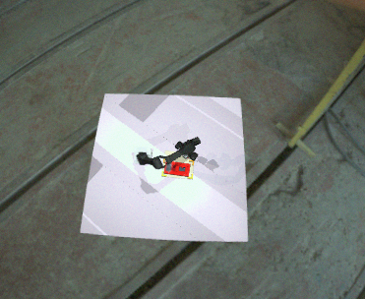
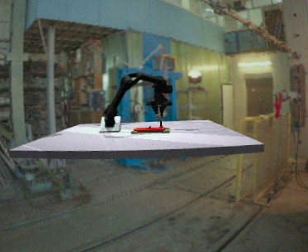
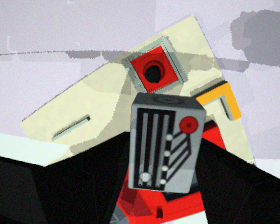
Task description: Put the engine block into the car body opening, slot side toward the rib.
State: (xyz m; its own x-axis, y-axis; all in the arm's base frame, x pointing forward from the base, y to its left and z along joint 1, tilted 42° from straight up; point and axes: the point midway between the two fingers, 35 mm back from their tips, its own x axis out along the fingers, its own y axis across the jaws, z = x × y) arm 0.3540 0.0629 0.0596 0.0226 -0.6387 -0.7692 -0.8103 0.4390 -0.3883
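The grey engine block hangs between the black fingers in the wrist view, its face with black stripes and a red dot toward the camera. My gripper is shut on it, pointing down above the assembly in the exterior view. The red car body lies flat on a cream board. In the wrist view it shows below and behind the block, partly covered by block and fingers. Its opening and rib cannot be made out. The block's slot side cannot be told.
A cream board lies under the car body. It carries a grey-framed red square with a round dark hole, a narrow slot and a yellow corner piece. The arm's base stands left of the car body on the white table.
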